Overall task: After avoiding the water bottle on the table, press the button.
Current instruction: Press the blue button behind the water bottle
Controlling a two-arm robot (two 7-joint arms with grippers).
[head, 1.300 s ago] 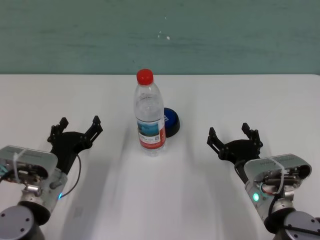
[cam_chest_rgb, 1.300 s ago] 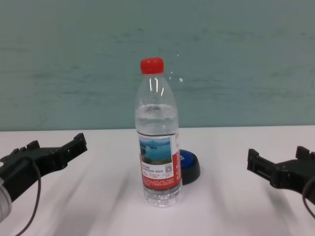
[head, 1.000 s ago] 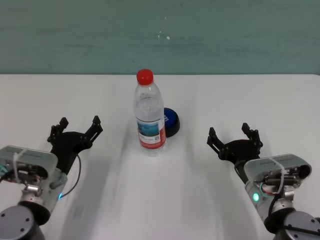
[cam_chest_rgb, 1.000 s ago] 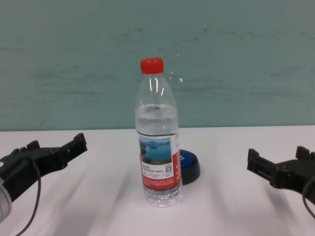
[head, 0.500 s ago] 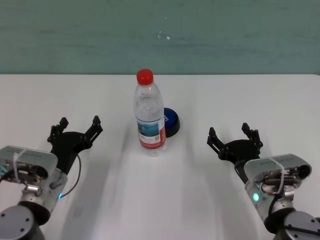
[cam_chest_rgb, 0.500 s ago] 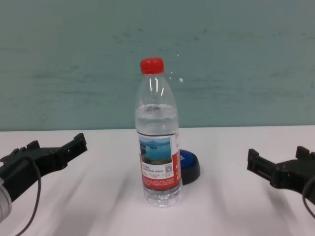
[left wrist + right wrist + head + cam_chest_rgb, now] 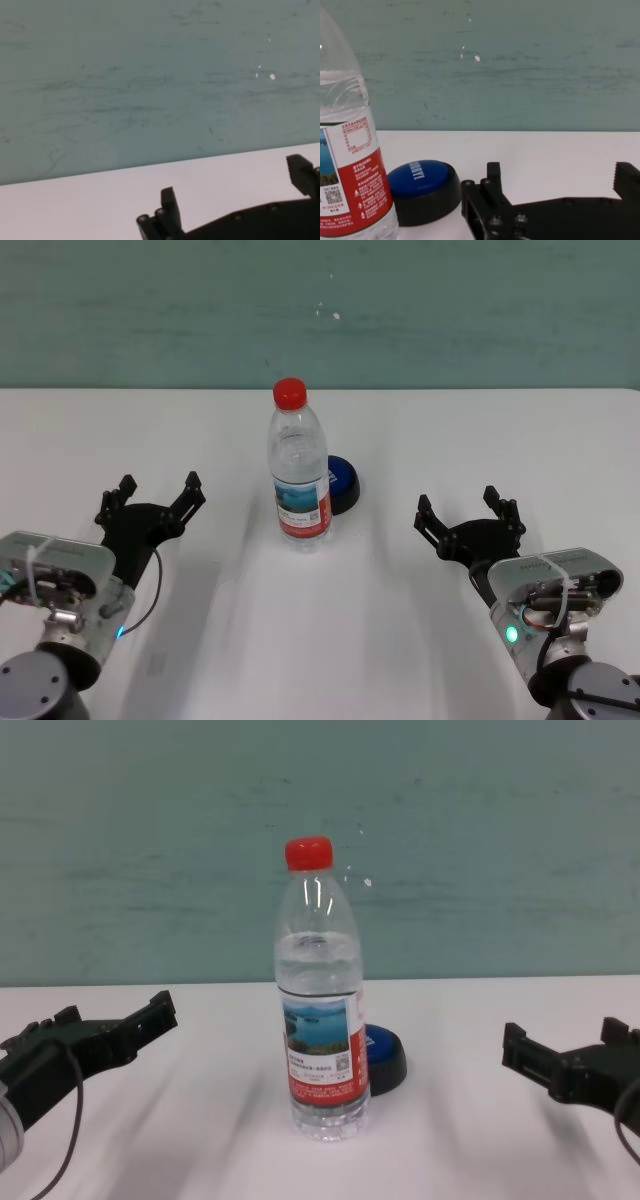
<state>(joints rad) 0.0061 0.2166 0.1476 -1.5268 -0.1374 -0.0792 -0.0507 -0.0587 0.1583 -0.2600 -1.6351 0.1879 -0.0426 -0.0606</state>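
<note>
Change: none, all unmoved since the earlier frames.
Left gripper [image 7: 156, 493]: lower left, fingers spread, empty.
Right gripper [image 7: 468, 508]: lower right, spread, empty.
Water bottle [image 7: 299, 465]: centre, upright, partly hiding button [image 7: 343, 483].

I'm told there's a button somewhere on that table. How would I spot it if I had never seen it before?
Look at the middle of the white table, where a tall clear water bottle with a red cap stands upright. Just behind the bottle, toward the robot's right, sits the button, partly hidden by it. It is a low round blue dome on a black base, far shorter than the bottle.
</note>
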